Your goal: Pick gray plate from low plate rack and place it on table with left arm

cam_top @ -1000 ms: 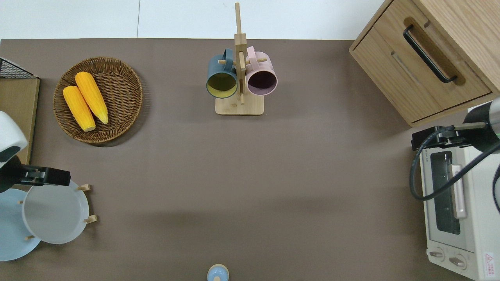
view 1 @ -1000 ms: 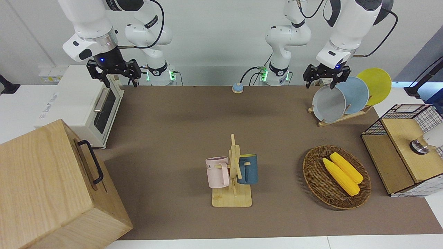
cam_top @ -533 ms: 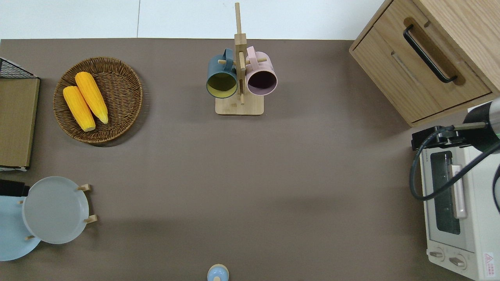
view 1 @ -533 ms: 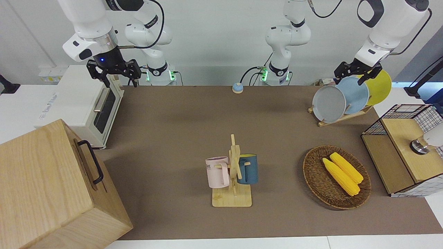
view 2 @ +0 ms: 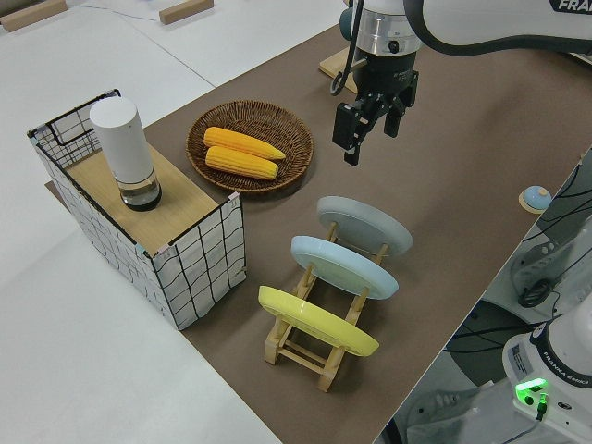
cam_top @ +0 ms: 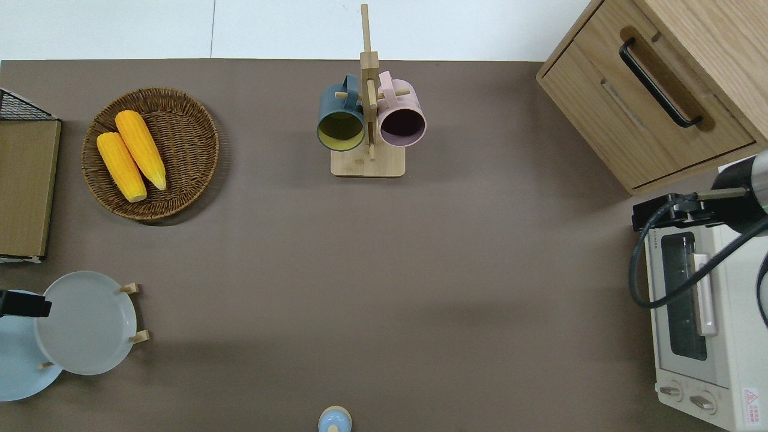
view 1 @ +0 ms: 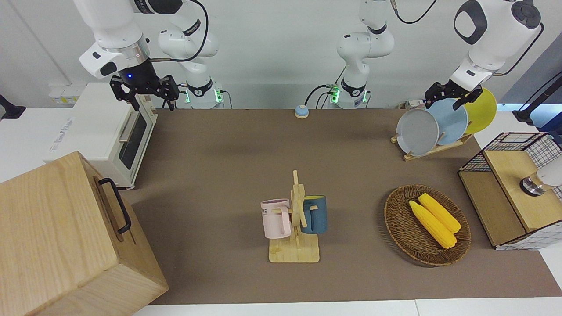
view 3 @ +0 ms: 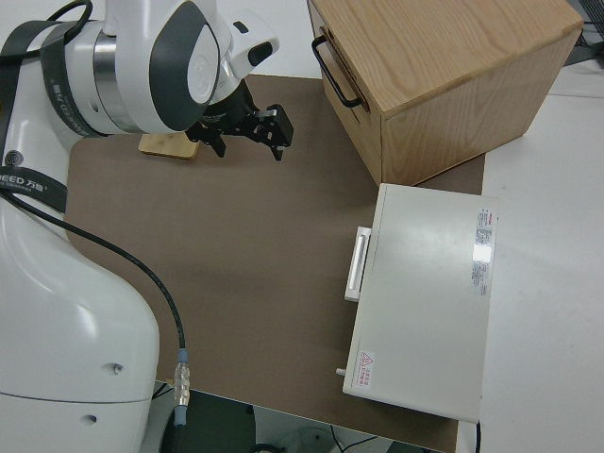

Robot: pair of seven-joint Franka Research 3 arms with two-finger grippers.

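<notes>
The gray plate (view 1: 417, 131) leans in the slot of the low plate rack (view 1: 432, 149) nearest the table's middle; it also shows in the overhead view (cam_top: 84, 323) and the left side view (view 2: 365, 229). My left gripper (view 1: 444, 100) is open and empty in the air over the light blue plate (view 1: 452, 120), by the gray plate's rim; the left side view shows its spread fingers (view 2: 350, 141). In the overhead view only one black finger (cam_top: 24, 305) shows. The right arm's gripper (view 1: 145, 90) is parked. The brown table (view 1: 219, 175) lies below.
A yellow plate (view 1: 480, 109) stands last in the rack. A wicker basket (view 1: 397, 228) with two corn cobs, a wire-sided box (view 1: 513, 193) with a white cylinder, a mug stand (view 1: 296, 228) with two mugs, a wooden cabinet (view 1: 66, 245), a toaster oven (view 1: 101, 131) and a small blue bell (view 1: 301, 111) stand around.
My left gripper has left the gray plate's top rim, swung toward the left arm's end of the table over the light blue plate, then edged slightly back. The plates have not moved.
</notes>
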